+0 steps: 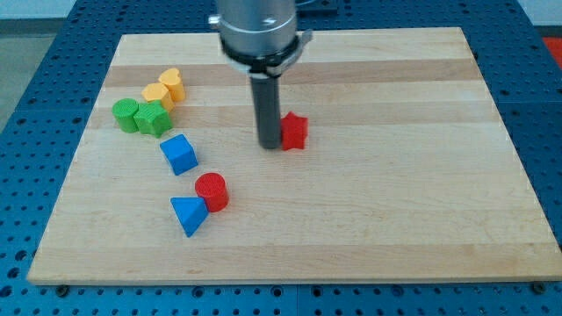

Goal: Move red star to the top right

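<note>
No writing or label can be read anywhere. The board (369, 219) is pale wood with long grain stripes, lying on a blue perforated surface (35, 53). My tip (268, 146) is the lower end of a dark, smooth, straight rod under a grey round mount (261, 31); it has no jaws and holds nothing, resting on the board just left of the red star (295, 131), touching or nearly so. The red star is a small, matte, blocky piece with blunt points, sitting near the board's middle, somewhat to the far side. Well to the left lie two yellow blocks (164, 87) touching each other, shapes unclear, and beside them two green blocks (140, 117), also touching. Nearer are a blue cube (179, 154), a red cylinder (212, 190), and a blue triangle (188, 214) touching the cylinder.
</note>
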Tool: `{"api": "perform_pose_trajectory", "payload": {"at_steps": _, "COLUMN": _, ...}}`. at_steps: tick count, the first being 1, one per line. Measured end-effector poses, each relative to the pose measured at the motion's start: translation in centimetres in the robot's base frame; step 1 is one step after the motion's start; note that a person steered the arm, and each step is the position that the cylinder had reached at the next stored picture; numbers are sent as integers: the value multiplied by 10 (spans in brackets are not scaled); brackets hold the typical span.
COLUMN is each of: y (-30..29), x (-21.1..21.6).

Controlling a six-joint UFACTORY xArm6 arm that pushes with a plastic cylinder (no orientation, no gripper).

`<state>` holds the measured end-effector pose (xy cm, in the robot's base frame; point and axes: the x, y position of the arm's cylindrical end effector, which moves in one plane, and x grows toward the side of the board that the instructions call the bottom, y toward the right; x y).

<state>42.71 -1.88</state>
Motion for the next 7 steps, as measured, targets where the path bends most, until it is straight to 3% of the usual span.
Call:
{"api": "perform_pose_trajectory", "payload": {"at_steps": 4, "y": 128, "x": -164}}
{"api": "perform_pose_trajectory", "payload": {"at_steps": 7, "y": 30, "x": -154}}
